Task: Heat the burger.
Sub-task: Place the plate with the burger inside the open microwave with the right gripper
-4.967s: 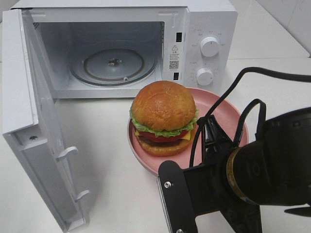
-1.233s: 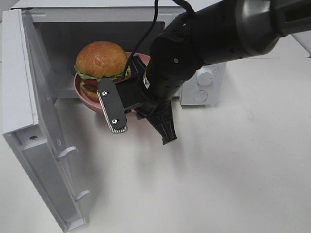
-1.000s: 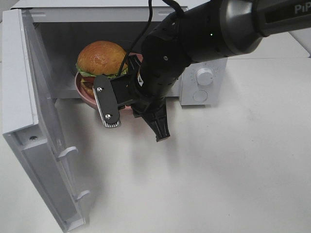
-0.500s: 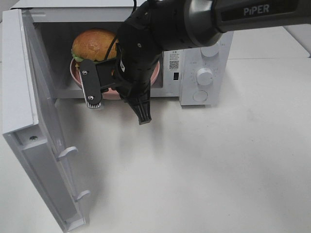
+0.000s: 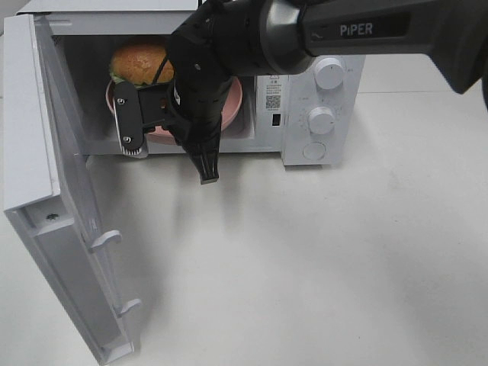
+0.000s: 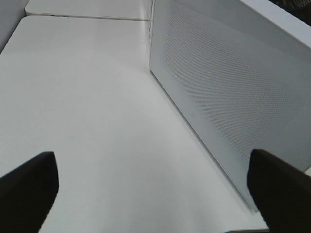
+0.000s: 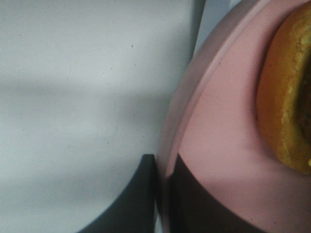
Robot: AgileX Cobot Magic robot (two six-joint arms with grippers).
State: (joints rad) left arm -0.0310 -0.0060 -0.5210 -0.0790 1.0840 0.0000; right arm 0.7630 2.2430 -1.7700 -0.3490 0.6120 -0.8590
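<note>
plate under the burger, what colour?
Pink plate, plain, no pattern; clearest in the right wrist view.

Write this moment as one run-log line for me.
right tool: shut on pink plate rim | burger: on plate, inside microwave | door: open | left tool: open, empty

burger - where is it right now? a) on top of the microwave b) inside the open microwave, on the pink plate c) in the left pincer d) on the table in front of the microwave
B: the burger sits on the pink plate inside the microwave, whose door stands open; the right pincer grips the plate's rim.
</note>
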